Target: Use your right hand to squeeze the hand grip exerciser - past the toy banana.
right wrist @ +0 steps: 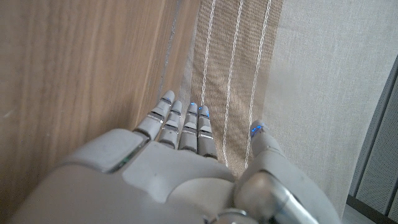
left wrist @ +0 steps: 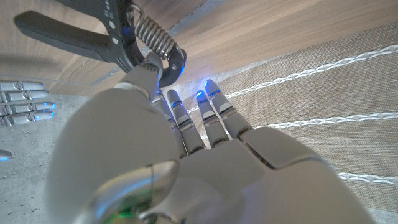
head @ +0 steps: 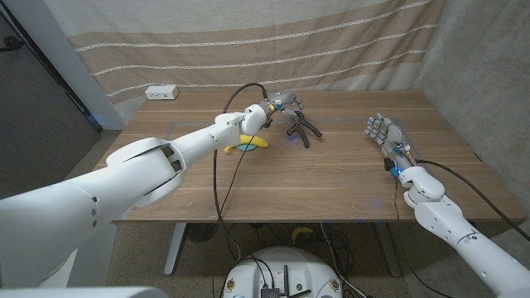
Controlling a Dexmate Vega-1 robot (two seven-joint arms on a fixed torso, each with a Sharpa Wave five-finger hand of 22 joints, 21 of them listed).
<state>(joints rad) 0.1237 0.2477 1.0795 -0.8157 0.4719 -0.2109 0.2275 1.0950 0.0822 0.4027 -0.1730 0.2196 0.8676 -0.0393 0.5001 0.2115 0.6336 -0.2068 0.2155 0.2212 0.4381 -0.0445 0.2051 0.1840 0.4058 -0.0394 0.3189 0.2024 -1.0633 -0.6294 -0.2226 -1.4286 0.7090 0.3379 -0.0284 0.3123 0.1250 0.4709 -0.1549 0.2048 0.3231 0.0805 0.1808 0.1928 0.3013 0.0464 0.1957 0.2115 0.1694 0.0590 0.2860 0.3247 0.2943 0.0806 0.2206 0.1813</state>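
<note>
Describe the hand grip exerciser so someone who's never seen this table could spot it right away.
Look at the wooden table, toward its far edge near the striped curtain. Just past the yellow toy banana, held up in the left hand, is the hand grip exerciser: black, with two splayed handles joined by a metal coil spring.

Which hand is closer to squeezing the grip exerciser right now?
Left. The left hand already holds the hand grip exerciser, just past the toy banana. The right hand stands open, well apart from it, though the task names it.

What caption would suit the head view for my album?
Left robot hand holds the hand grip exerciser past the toy banana; right robot hand waits open.
</note>
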